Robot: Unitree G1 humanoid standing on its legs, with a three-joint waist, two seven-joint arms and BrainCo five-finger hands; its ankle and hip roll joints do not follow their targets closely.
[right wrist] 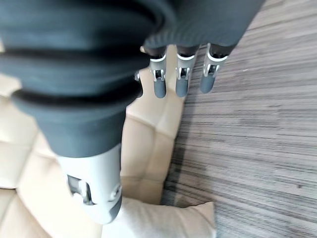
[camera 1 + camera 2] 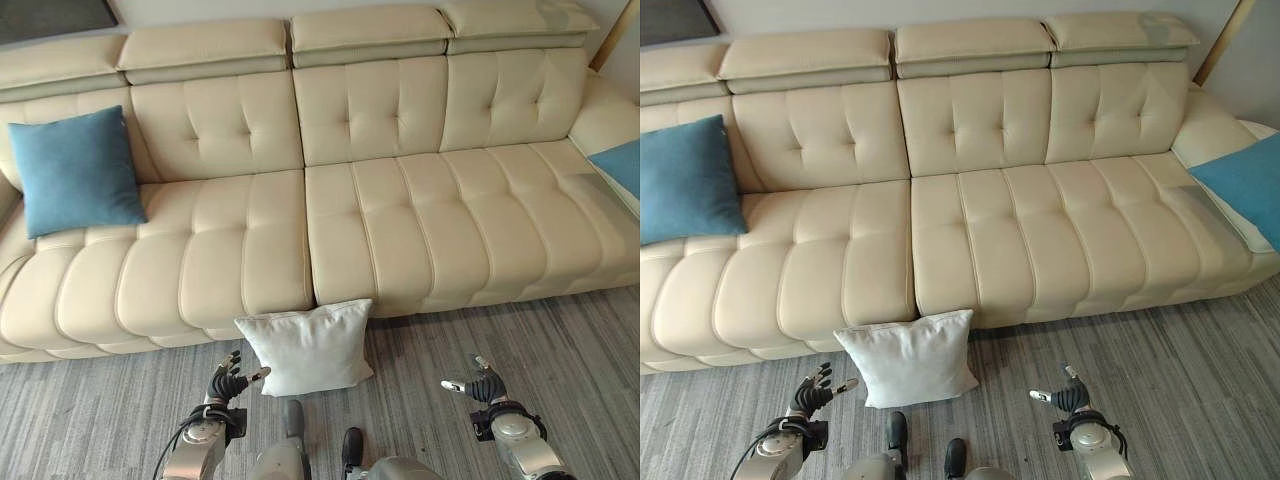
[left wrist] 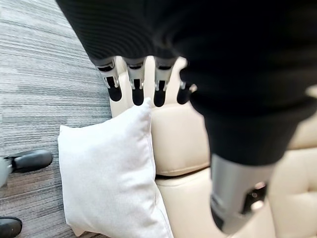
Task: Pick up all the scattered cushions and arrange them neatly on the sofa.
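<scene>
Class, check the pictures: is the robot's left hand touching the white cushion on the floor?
Apart. In the left wrist view, the sofa shows between the left thumb and the white cushion, which leans on the sofa front.

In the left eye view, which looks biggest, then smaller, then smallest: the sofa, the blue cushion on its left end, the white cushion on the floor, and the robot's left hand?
1. sofa, by far the biggest.
2. and 3. blue cushion and white cushion: they look about alike, and the white one sits nearer the camera, so I won't rank them.
4. left hand, smallest.
</scene>
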